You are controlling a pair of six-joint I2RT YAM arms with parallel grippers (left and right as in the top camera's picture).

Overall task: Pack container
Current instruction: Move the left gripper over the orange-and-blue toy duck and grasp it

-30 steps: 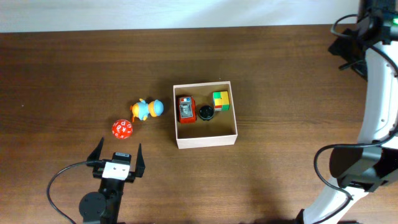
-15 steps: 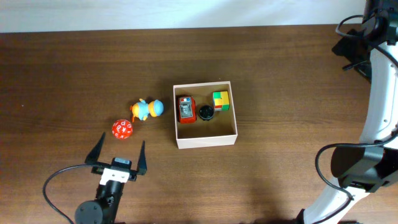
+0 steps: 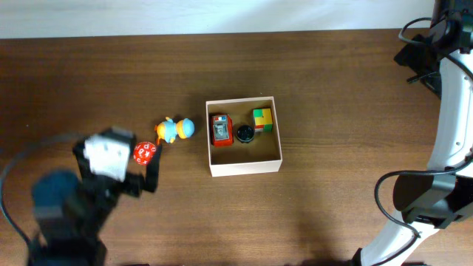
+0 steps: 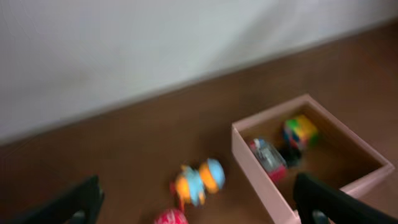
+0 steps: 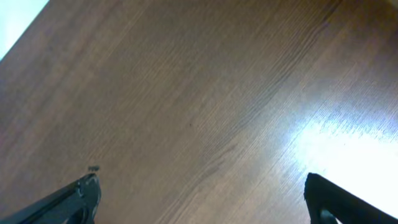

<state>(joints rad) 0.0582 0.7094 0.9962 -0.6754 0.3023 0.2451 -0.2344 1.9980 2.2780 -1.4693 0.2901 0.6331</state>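
The container (image 3: pixel 245 168), a shallow white-walled box with a tan inside, sits mid-table and holds a red toy (image 3: pixel 220 129), a black round piece (image 3: pixel 244 134) and a colourful cube (image 3: pixel 262 119). To its left lie an orange-and-blue duck toy (image 3: pixel 174 129) and a red die (image 3: pixel 145 153). My left gripper (image 4: pixel 197 182) is open and blurred, hovering by the die (image 4: pixel 171 218) with the duck (image 4: pixel 199 182) ahead and the container (image 4: pixel 252 168) to the right. Over bare wood my right gripper (image 5: pixel 200 186) stands open, holding nothing.
The right arm (image 3: pixel 451 111) stands along the table's right edge, with cables at the far right corner. The left arm (image 3: pixel 66 207) fills the near left corner. A white wall runs behind the table's back edge.
The left arm has swung up and to the left, from the front edge to beside the red die, and is blurred with motion. The right arm and the toys have stayed put.
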